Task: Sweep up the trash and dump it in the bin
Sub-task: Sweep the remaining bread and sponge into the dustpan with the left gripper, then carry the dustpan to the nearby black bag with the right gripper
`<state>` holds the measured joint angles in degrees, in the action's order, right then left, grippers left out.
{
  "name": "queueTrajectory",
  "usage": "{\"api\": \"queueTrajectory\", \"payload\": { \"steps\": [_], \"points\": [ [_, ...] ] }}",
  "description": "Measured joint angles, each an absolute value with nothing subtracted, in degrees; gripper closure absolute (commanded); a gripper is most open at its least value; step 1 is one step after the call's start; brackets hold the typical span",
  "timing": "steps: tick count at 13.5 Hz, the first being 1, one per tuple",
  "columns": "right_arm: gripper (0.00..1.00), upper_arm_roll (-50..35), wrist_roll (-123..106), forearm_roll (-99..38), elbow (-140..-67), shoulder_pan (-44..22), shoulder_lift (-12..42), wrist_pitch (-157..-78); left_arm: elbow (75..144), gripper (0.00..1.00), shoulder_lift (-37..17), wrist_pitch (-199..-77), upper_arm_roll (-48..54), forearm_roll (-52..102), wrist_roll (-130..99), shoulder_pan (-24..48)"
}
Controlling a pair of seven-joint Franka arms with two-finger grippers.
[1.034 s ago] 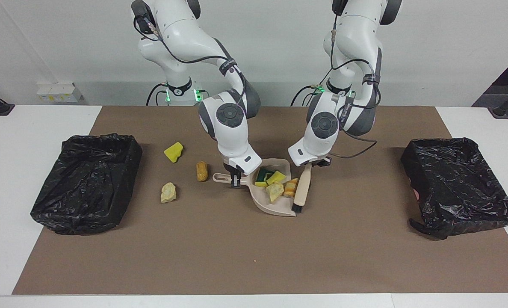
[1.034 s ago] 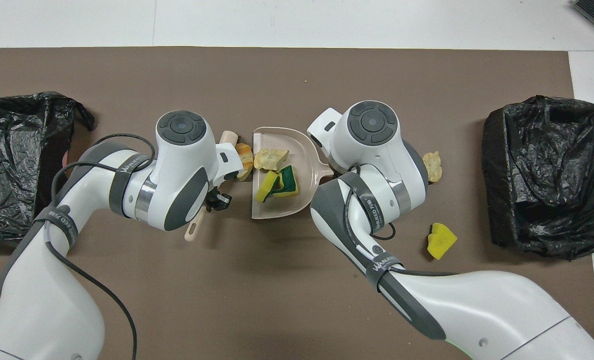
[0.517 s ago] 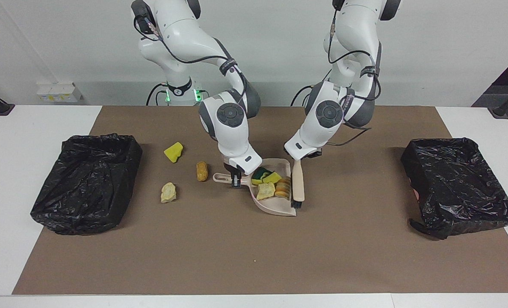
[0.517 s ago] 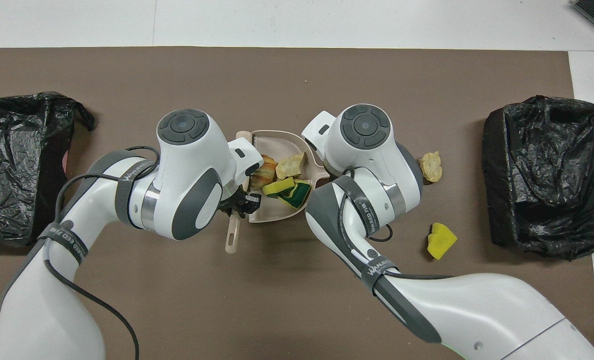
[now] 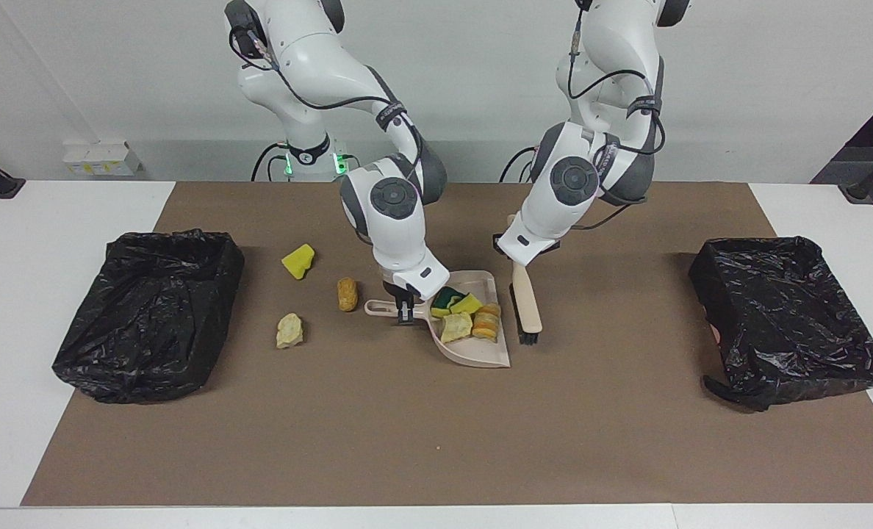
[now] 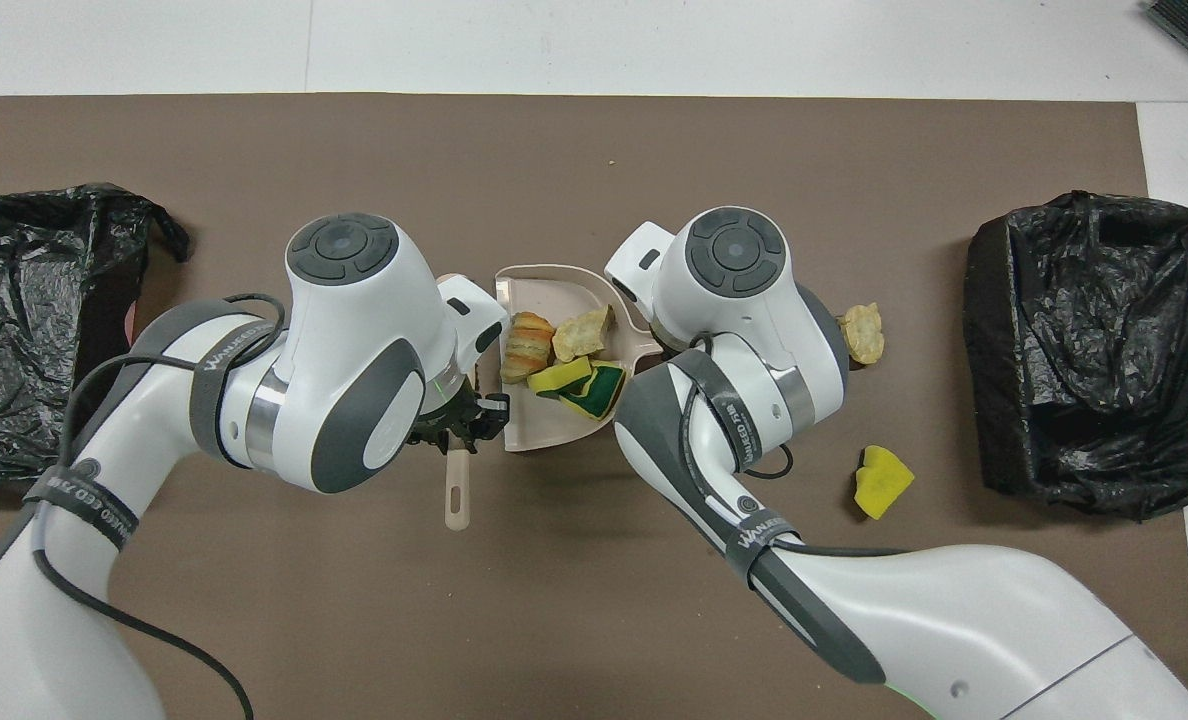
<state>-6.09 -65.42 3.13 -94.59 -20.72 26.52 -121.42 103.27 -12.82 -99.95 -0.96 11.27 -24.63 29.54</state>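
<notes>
Bin by right arm point(image 5: 146, 312): you see it black-lined, at that arm's end of the mat.
Loose trash: a yellow sponge piece point(image 5: 298, 260), a pale crumbly lump point(image 5: 289, 330) and a brown nugget point(image 5: 347, 293) lie between that bin and the dustpan.
Right gripper point(image 5: 405, 312): you have it pinching the dustpan handle.
Dustpan point(image 5: 477, 354): flat on the mat, holding a green-backed sponge point(image 5: 449, 297), yellow piece point(image 5: 469, 303), pale lump point(image 5: 455, 327) and nugget point(image 5: 487, 321).
Left gripper point(image 5: 519, 258): clamped on the brush point(image 5: 528, 305), bristles just beside the pan.
Other bin point(image 5: 785, 319): left arm's end.
</notes>
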Motion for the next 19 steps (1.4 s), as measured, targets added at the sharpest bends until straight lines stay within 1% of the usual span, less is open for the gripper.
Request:
{"api": "queueTrajectory", "payload": {
  "steps": [2,4,5,8,9,11,13,16,19],
  "points": [
    [1.0,-5.99,-65.48,3.13,-94.57,-19.99,25.88,-121.41,103.6,1.0,-10.71,-96.57,-0.75,11.27,-27.15,29.73],
    [1.0,-5.92,-67.48,3.12,-94.56,-17.85,24.32,-121.13,106.83,1.0,-8.13,-96.1,-0.49,11.27,-29.69,30.88],
    [1.0,-5.89,-68.8,3.11,-94.56,-16.41,23.34,-120.56,109.52,1.0,-6.68,-97.4,-0.42,11.27,-30.48,32.1],
    [1.0,-5.85,-73.18,3.06,-94.59,-11.36,19.74,-118.53,119.81,1.0,-2.2,-108.68,-0.15,11.28,-33.99,37.09],
    [1.0,-5.82,-74.31,2.99,-94.6,-9.57,18.54,-117.73,121.88,1.0,-1.49,-110.82,-0.06,11.3,-35.7,38.82],
    [1.0,-5.8,-76.7,2.18,-94.62,-5.59,16.3,-116.22,124.15,1.0,-1.14,-112.39,0.05,11.62,-38.46,41.53],
    [1.0,-5.76,-79.68,0.94,-94.63,-1.19,14.51,-115.0,125.94,1.0,-1.01,-113.81,0.09,14.49,-39.63,42.72],
    [1.0,-5.71,-85.77,-0.83,-94.65,6.06,12.48,-114.28,128.01,1.0,-0.51,-116.03,0.03,17.57,-38.33,42.94],
    [1.0,-5.66,-94.29,-3.62,-94.65,13.95,10.69,-110.86,129.22,1.0,-0.39,-117.13,-0.06,17.85,-34.33,42.94]
  ]
}}
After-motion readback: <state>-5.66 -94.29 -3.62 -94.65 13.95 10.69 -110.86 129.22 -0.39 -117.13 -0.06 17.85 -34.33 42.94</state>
